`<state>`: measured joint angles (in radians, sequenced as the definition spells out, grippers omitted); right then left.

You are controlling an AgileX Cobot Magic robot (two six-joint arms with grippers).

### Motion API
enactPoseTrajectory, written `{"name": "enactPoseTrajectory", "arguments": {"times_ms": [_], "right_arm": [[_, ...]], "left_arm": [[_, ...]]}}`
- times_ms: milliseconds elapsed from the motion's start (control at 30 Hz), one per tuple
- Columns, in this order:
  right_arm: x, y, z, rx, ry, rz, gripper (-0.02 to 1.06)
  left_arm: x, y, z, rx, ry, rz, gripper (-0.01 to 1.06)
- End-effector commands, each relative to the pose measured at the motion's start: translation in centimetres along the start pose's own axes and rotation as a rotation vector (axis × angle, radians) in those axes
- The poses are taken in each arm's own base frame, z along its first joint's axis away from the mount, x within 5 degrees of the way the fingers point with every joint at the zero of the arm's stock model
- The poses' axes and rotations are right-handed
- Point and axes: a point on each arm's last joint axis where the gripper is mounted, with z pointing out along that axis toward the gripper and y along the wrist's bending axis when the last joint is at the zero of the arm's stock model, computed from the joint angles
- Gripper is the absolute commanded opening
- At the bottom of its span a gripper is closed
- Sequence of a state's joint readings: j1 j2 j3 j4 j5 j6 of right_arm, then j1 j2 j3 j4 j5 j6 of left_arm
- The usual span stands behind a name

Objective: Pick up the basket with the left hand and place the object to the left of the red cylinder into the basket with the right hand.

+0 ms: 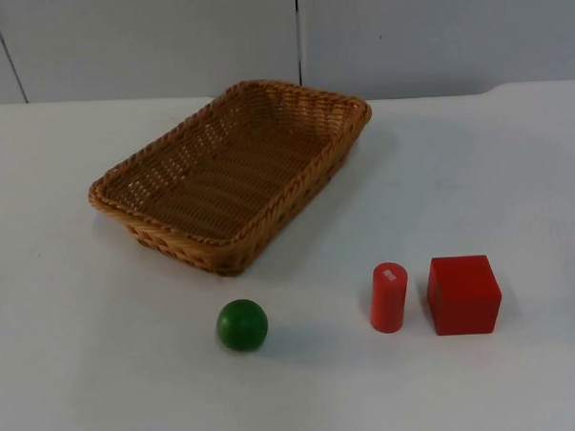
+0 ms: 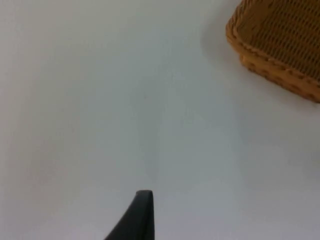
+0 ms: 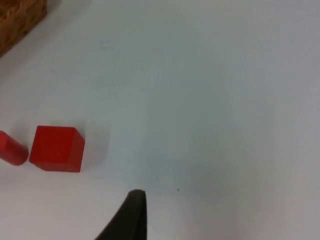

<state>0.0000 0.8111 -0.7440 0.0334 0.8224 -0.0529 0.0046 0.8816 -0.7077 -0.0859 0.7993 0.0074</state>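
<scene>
Basket (image 2: 280, 45) cut off; jaws' state unclear.

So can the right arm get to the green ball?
Probably yes. The ball sits alone on the table, apart from the basket, with open space around it. The red cylinder and cube stand to its right, so coming from above seems safest.

No readable text anywhere; only a small white unreadable mark atop the red cylinder (image 1: 388, 297).
</scene>
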Motion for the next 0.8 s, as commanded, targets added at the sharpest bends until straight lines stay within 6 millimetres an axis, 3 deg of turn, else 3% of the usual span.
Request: {"name": "enactPoseTrajectory", "arguments": {"times_ms": [0, 167, 633, 767], "right_arm": [[-0.3, -0.1, 1.1, 0.000, 0.044, -0.003, 1.05], [-0.3, -0.1, 2.2, -0.002, 0.094, -0.002, 1.05], [-0.5, -0.2, 2.3, 0.004, 0.081, -0.007, 1.05], [-0.5, -0.2, 2.3, 0.004, 0.080, -0.007, 1.05]], "left_arm": [[-0.6, -0.2, 1.2, 0.011, 0.022, -0.015, 1.05], [-0.6, -0.1, 2.2, 0.009, 0.066, 0.004, 1.05], [-0.6, -0.5, 4.7, 0.072, 0.177, 0.044, 1.05], [-2.0, -1.0, 6.1, 0.125, 0.215, 0.066, 1.05]]}}
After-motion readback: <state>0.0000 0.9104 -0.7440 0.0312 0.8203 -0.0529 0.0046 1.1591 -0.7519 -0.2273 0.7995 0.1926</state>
